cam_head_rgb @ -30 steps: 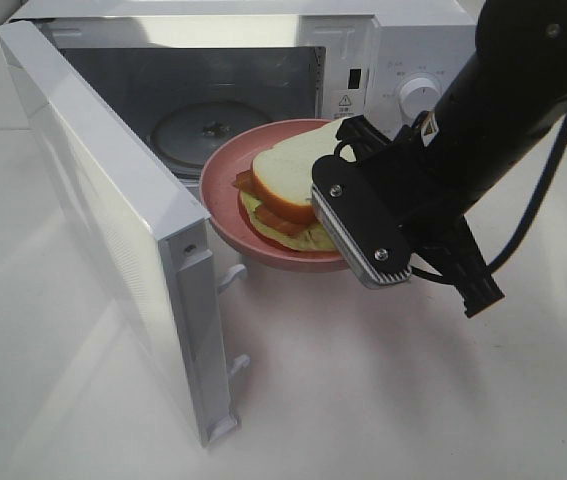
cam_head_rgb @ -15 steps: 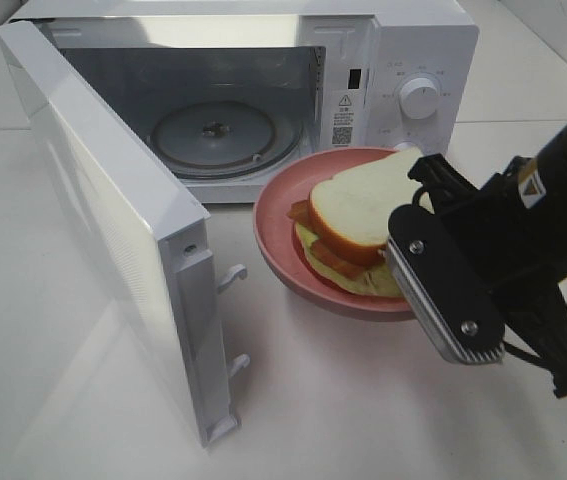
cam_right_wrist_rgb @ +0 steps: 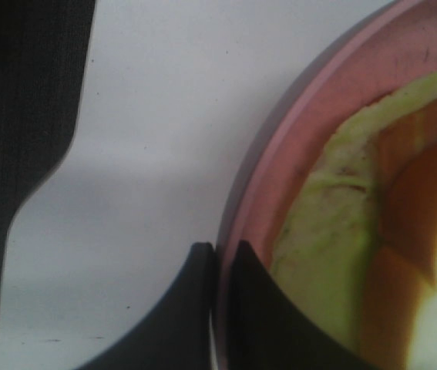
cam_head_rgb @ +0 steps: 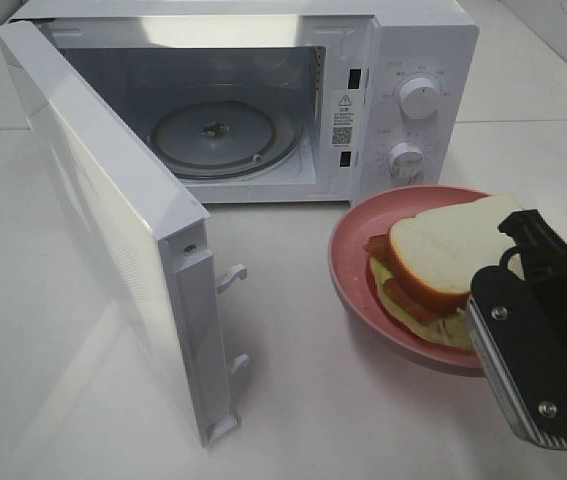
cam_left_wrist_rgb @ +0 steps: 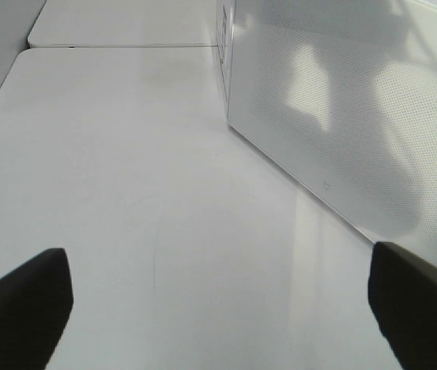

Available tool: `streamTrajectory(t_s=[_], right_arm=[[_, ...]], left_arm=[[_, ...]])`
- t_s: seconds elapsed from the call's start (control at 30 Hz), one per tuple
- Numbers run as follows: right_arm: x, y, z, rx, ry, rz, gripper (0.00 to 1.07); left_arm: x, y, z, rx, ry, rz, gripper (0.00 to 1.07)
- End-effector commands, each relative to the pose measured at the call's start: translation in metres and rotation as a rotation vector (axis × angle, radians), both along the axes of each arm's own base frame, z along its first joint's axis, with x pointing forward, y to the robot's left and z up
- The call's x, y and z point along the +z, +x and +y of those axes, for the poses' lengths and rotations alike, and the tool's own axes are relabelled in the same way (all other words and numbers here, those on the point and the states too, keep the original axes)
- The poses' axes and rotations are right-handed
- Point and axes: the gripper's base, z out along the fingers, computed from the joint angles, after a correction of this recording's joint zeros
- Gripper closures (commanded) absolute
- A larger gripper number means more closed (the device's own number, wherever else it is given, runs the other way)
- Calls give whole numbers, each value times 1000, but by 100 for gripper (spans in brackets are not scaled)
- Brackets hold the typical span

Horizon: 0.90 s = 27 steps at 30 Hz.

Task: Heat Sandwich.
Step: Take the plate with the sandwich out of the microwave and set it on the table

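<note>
Standing wide open at the back, big white box microwave point(cam_head_rgb: 263, 90), door point(cam_head_rgb: 113, 230) swung out toward the camera, glass turntable point(cam_head_rgb: 225, 137) bare inside. Held up above the white tabletop point(cam_head_rgb: 83, 400) just in front of the control knobs, round pink plate point(cam_head_rgb: 358, 275), carrying the sandwich point(cam_head_rgb: 443, 262): white-crumbed bread slice with a tan crust on top, orange and pale green layers beneath. Outside the oven, then, not in the cavity.

Clamping the plate's near rim, black right gripper point(cam_right_wrist_rgb: 220, 285), fingers pressed together on the pink edge with the rim pinched between them. Parked away to the side, left gripper point(cam_left_wrist_rgb: 218, 308), fingers point(cam_left_wrist_rgb: 18, 301) spread wide, holding nothing.

Risks from here, as a judgement: thin edge pinch on a loaded plate, so any tilt or quick swing could let it pivot in the jaws and slide the sandwich off. Low carry toward the cavity could catch the plate on the sill or on the door's latch hooks point(cam_head_rgb: 231, 278).

Shown only by the right wrist view: the actual pinch on the rim, close up. Shown only by the high view: microwave, open door, plate's place relative to both. Shown by the left wrist view: bare table, the door's outer face and those parted fingers.
</note>
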Motion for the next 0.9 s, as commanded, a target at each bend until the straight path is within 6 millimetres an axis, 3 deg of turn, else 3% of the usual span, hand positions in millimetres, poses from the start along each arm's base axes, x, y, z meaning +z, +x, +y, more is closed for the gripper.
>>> streamTrajectory(t_s=[0.03, 0.23, 0.67, 0.9], right_arm=[[0, -4, -8, -96, 12, -42, 107], [-3, -7, -16, -254, 7, -40, 107], [-2, -4, -34, -768, 18, -104, 107], [-2, -4, -39, -931, 28, -131, 107]], left_arm=[[0, -4, 0, 6, -2, -32, 8], [0, -4, 0, 6, -2, -32, 8], [0, -4, 0, 6, -2, -32, 8], [0, -4, 0, 6, -2, -32, 8]])
